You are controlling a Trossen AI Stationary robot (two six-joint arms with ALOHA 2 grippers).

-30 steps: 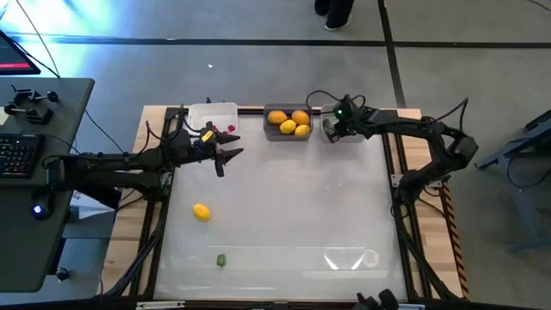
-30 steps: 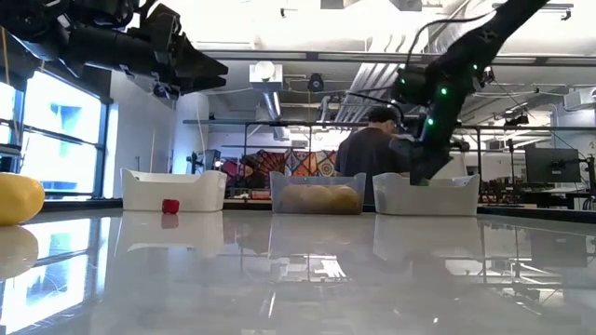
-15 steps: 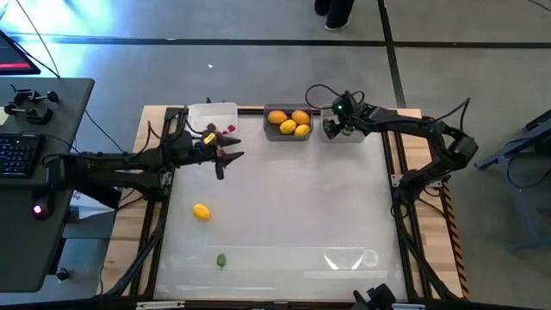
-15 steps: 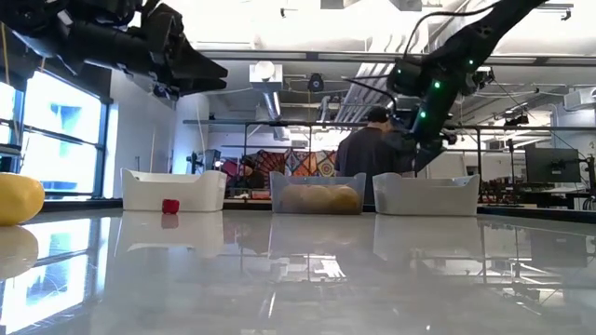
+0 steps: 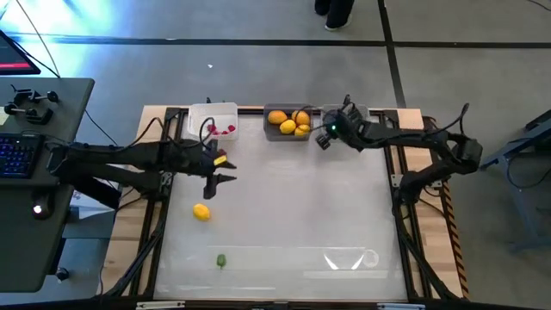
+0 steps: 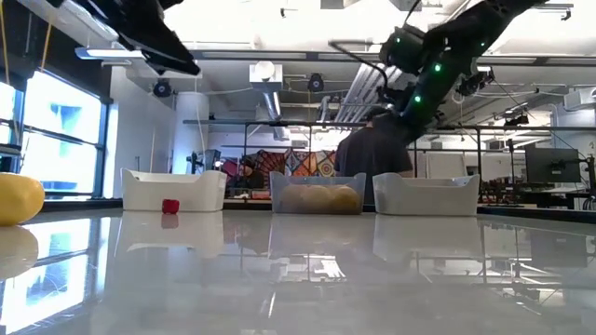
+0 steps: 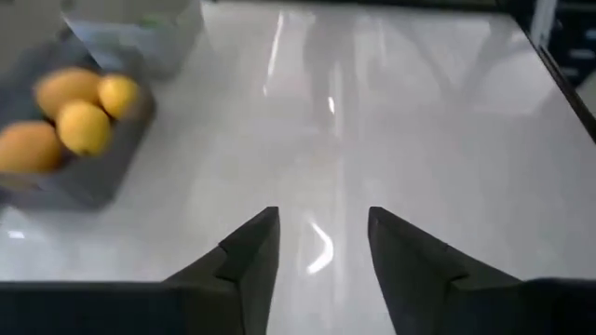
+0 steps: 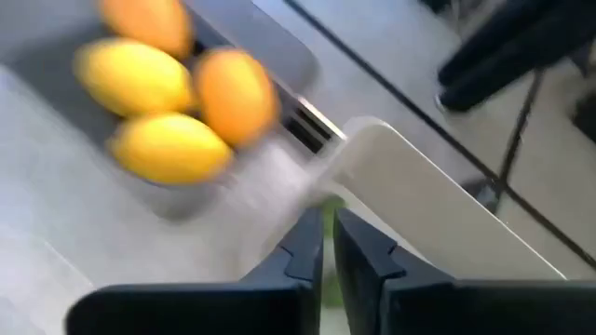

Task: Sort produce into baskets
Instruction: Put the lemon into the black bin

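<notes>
White worktop [image 5: 284, 207], glossy, pale wood frame. White basket [image 5: 212, 120] at far-left edge, red berries [image 5: 222, 130] inside. Dark grey basket [image 5: 287, 124] at far edge, two yellow lemons [image 5: 293, 128] and two orange fruits [image 5: 287, 115]. Yellow lemon [image 5: 201, 212] near left edge. Green piece [image 5: 221, 259] near front edge. Both arms black; right gripper [image 5: 322, 140] shows a green light.

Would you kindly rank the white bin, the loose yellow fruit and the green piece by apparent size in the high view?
1. white bin
2. loose yellow fruit
3. green piece

All three lie on the table, so nearness hardly skews this.
</notes>
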